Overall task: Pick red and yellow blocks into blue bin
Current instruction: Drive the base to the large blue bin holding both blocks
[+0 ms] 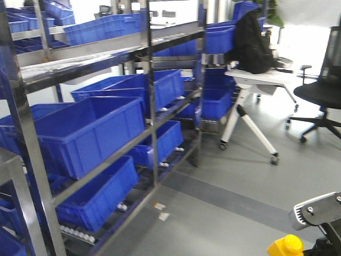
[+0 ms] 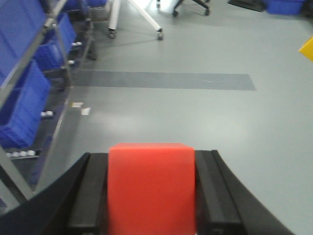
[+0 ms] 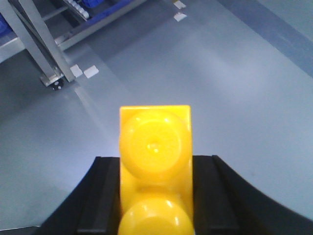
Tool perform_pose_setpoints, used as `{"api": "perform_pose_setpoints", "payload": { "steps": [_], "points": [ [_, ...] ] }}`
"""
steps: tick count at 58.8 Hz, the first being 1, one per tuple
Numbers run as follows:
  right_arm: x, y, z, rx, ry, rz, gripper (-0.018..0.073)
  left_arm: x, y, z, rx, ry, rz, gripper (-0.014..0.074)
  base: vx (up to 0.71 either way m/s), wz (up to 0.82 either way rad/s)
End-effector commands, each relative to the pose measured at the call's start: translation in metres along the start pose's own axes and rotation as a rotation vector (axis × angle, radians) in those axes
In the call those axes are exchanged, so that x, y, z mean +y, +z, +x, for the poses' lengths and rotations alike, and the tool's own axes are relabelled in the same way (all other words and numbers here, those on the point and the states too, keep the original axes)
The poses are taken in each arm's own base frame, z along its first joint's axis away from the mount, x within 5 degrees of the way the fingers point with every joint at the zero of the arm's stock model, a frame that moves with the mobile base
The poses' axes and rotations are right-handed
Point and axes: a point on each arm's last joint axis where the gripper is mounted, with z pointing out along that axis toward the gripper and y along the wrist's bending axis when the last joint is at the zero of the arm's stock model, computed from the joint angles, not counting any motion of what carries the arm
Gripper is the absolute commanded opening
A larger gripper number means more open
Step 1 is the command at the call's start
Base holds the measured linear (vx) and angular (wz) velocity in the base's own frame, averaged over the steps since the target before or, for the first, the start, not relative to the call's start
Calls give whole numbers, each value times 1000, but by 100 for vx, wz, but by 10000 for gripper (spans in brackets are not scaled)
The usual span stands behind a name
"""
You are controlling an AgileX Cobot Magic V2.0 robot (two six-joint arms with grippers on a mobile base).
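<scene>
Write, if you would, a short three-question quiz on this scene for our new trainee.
1. True or false: the left gripper holds the red cube.
2. What does the right gripper hold? A) yellow studded brick B) red cube C) nothing
3. Fill in: the crates on the metal rack are ___ in colour.
Key: 1 true; 2 A; 3 blue.

Red cube (image 2: pixel 151 188) was plain, uniform red. Yellow brick (image 3: pixel 155 166) was solid yellow, studs included. Left gripper (image 2: pixel 151 205) and right gripper (image 3: pixel 155 205) were black. Floor (image 2: pixel 195 127) was pale grey with one darker grey band (image 2: pixel 166 80). Shelf crates (image 1: pixel 85 133) were blue; backpack (image 1: pixel 250 42) and chair (image 1: pixel 325 90) black.
</scene>
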Motion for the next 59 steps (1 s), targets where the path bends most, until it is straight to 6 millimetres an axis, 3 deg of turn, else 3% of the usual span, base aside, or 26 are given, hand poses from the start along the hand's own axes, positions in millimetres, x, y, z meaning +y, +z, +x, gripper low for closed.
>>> {"api": "perform_pose_setpoints", "payload": {
  "steps": [1,27,59],
  "points": [
    [-1,-9,-14,-106,-13,9,231,0,-4,-15,-104,-13,-8,234,43,29],
    [-1,-9,-14,-106,-13,9,231,0,-4,-15,-104,-13,-8,234,39,42],
    [-1,-9,-14,-106,-13,9,231,0,-4,-15,-104,-13,-8,234,23,79]
  ]
}}
